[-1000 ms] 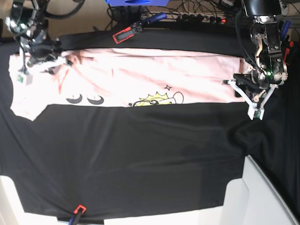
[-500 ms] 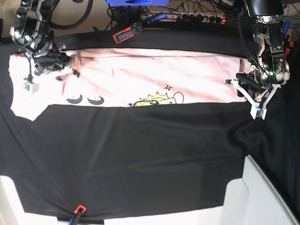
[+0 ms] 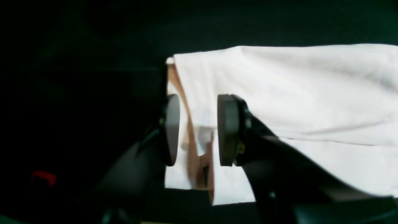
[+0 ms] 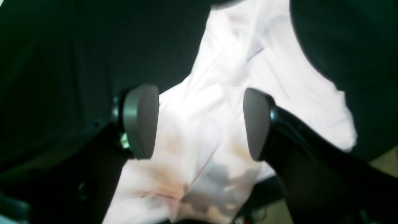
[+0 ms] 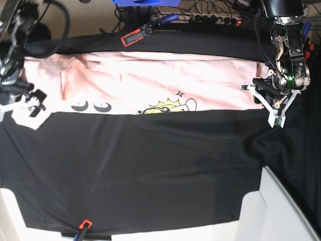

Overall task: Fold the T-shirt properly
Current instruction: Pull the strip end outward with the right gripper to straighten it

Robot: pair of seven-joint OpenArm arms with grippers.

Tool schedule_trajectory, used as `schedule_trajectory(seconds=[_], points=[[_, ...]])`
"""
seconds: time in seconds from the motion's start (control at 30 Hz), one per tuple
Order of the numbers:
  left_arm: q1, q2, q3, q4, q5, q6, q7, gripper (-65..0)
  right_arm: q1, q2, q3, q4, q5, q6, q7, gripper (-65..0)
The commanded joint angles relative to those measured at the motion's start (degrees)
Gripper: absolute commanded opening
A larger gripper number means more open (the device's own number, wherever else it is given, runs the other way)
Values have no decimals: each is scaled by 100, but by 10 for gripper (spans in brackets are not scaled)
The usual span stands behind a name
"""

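The pale pink T-shirt (image 5: 150, 80) lies as a long folded band across the far part of the black table cover (image 5: 150, 165), with black crescent shapes and a yellow print along its near edge. My right gripper (image 5: 22, 101) hovers over the shirt's left sleeve end. In the right wrist view it (image 4: 199, 124) is wide open, with wrinkled shirt cloth (image 4: 217, 93) below the pads. At the shirt's right end is my left gripper (image 5: 262, 98). In the left wrist view it (image 3: 199, 129) stands partly open, the shirt's folded edge (image 3: 279, 93) in the gap, unpinched.
Red-and-black clamps hold the cover at the far edge (image 5: 135, 36) and the near edge (image 5: 83, 224). A white panel (image 5: 281, 211) stands at the near right. Cables and a power strip (image 5: 215, 20) run behind the table.
My right gripper has opened, let go of the shirt's shoulder area and swung left and toward the front. The cloth there has settled flatter. The left arm has barely moved.
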Motion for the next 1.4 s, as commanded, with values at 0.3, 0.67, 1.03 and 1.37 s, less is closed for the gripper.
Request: schedule_trajectory(seconds=[0.3,0.67,1.03,1.37], points=[[-73,-67,-33,124,1,-9,-84,-443,1197,634,-953,-1438,23,-4,41,-460],[-64,-67,-33,106,10,-9,-84,-443,1935,827,-1015,-2739,-425,5,243,-443],[-64,-58,-33,89,1,-9,-84,-443,2234,827,-1006,-3636,-1524,585,647,-297],[-55,-49,-33,89,-7,-9,-84,-445,2349,827,-1006,-4155,-1638,629,964,-305]])
